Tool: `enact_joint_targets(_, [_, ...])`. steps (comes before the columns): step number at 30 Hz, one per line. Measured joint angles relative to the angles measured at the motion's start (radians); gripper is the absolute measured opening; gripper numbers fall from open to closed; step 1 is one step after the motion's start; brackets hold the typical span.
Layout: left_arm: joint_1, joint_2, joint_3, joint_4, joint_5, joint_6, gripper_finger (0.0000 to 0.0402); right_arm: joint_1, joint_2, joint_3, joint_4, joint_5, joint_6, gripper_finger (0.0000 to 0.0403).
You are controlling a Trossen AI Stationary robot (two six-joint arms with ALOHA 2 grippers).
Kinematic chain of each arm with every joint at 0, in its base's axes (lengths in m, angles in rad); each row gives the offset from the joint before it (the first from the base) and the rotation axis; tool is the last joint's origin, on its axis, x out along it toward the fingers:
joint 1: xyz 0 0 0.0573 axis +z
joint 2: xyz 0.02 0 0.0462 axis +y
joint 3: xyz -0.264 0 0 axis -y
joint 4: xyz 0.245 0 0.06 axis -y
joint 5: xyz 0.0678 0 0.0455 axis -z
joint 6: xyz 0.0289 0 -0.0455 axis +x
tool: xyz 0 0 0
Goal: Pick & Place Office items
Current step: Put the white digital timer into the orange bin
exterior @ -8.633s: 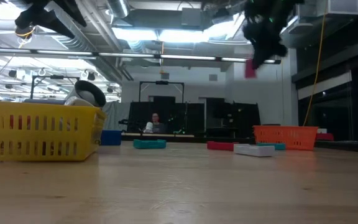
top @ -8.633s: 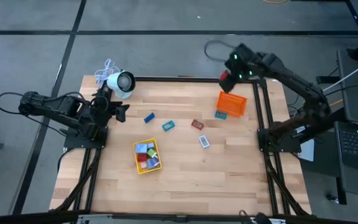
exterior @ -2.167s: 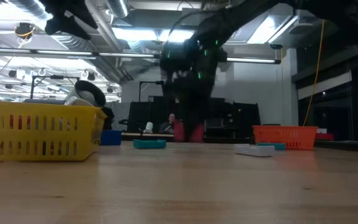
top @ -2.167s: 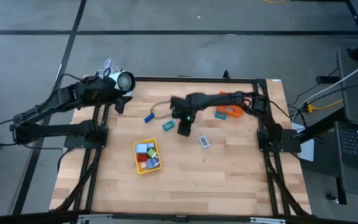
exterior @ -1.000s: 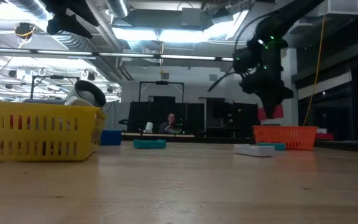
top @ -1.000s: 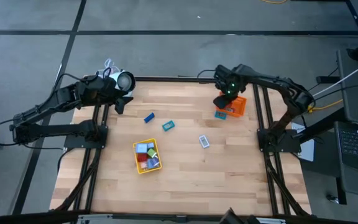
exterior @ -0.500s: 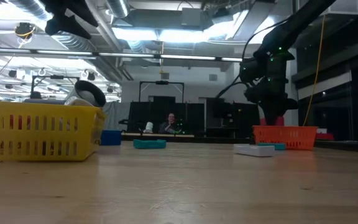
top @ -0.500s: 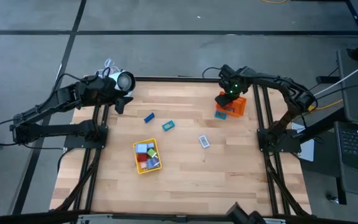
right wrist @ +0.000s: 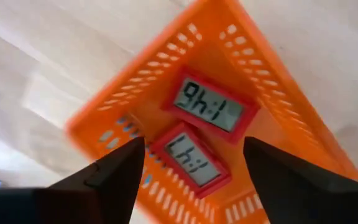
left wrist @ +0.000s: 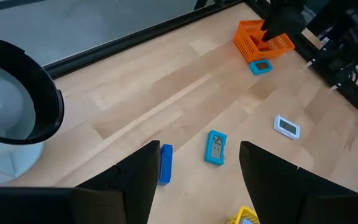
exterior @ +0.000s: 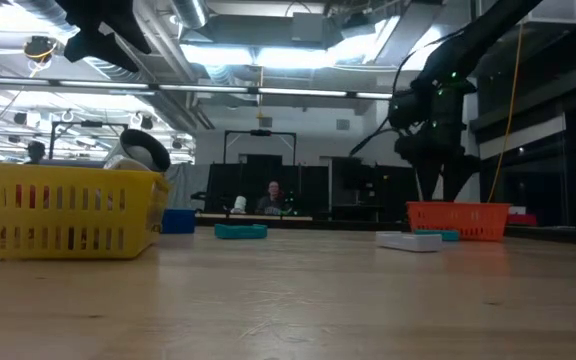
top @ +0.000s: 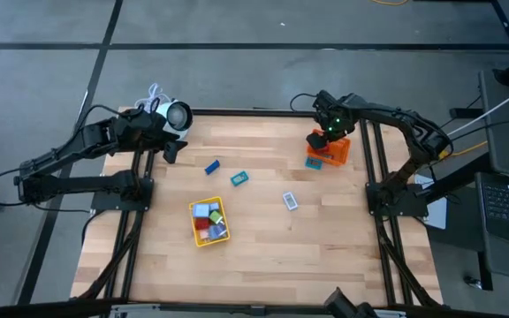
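Observation:
My right gripper [top: 325, 140] hangs open, pointing down, just above the orange tray [top: 332, 148] at the far right. Two red office items [right wrist: 215, 107] [right wrist: 189, 158] with number displays lie flat on the tray's floor below its fingers. On the table lie a blue item [top: 211, 166], a light blue one [top: 239, 178], a white one [top: 290, 201] and a blue one [top: 313, 162] beside the orange tray. My left gripper [top: 170, 148] waits open and raised at the far left; nothing is between its fingers.
A yellow tray [top: 208, 221] with several coloured items stands near the table's middle. A white round device with a cord [top: 173, 117] stands at the far left corner, close to my left gripper. A person [exterior: 273, 196] sits far behind the table.
My right gripper has carried a red item a little farther over the orange tray and come down. It has then opened and let go of the item, which now lies inside the tray.

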Motion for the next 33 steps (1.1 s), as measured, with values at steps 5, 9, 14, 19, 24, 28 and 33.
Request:
enact_joint_targets(5, [0.0,0.0,0.0,0.0,0.0,0.02,0.0216,0.0,-0.128,0.035,0.006,-0.059,0.067,0.0259])
enact_joint_targets(9, [0.0,0.003,0.0,0.0,-0.001,0.024,0.0216,0.074,-0.245,0.077,0.008,-0.184,0.211,0.0235])
enact_joint_targets(14, [0.0,0.01,0.0,0.0,-0.001,0.018,0.0216,0.315,-0.276,0.077,-0.01,-0.086,0.423,0.022])
enact_joint_targets(19, [0.0,0.026,0.0,0.001,0.002,0.024,0.0216,0.554,-0.179,0.077,0.003,-0.01,0.609,0.0219])
enact_joint_targets(24, [0.0,0.039,0.0,-0.001,0.04,0.033,0.0216,0.674,-0.062,0.077,0.048,-0.011,0.719,0.0219])
enact_joint_targets(28, [0.0,0.042,0.0,-0.015,0.052,0.034,0.0216,0.729,0.008,0.077,0.141,-0.074,0.768,0.0219])
enact_joint_targets(33, [0.0,0.041,0.0,-0.045,0.053,0.041,0.0216,0.782,0.061,0.077,0.164,-0.082,0.816,0.0219])
